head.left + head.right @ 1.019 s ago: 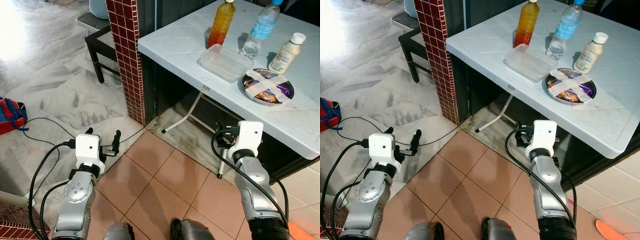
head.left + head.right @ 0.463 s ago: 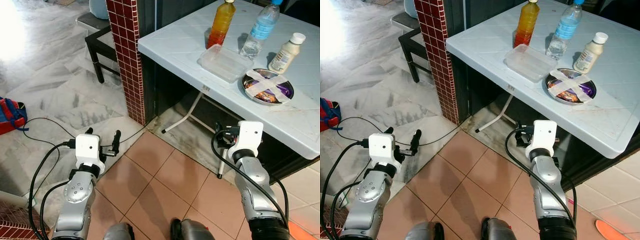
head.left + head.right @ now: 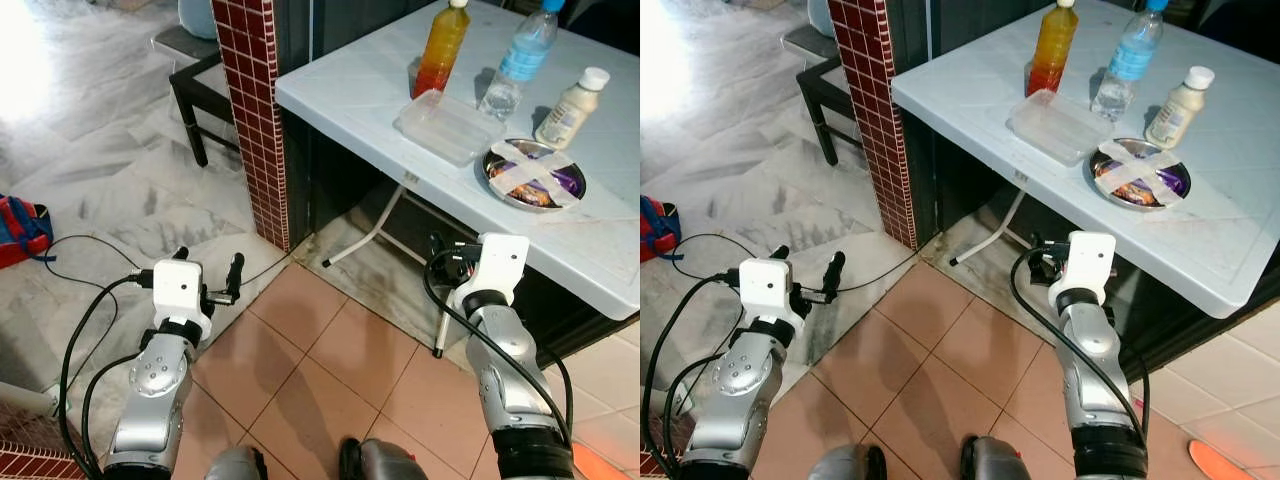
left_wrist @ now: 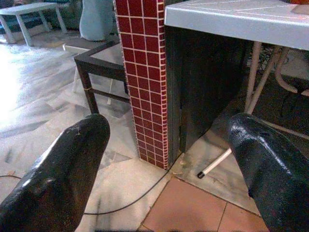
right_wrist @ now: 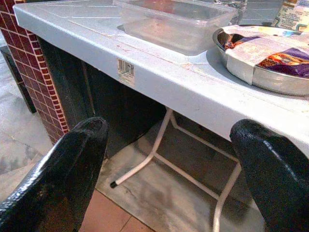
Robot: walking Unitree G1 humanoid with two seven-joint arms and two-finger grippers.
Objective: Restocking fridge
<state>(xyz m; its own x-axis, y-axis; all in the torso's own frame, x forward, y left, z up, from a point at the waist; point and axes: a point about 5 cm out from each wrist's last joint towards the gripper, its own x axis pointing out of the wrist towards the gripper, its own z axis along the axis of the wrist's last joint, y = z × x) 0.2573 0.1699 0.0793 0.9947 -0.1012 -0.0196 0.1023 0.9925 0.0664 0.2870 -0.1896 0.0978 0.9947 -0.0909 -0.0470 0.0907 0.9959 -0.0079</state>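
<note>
A red-tiled pillar (image 3: 255, 110) and white table (image 3: 360, 90) are being faced. Both the left gripper (image 4: 164, 159) and right gripper (image 5: 169, 159) are being held open and empty, raised slightly since before.

Head cameras look steeply down from above, taking in both arms, the floor and the white worktop (image 3: 360, 95) ahead to the right. The left wrist camera looks low along the floor at the red-tiled pillar (image 4: 145, 72). The right wrist camera sits close in front of the worktop's edge, facing its folding legs (image 5: 159, 150).
</note>
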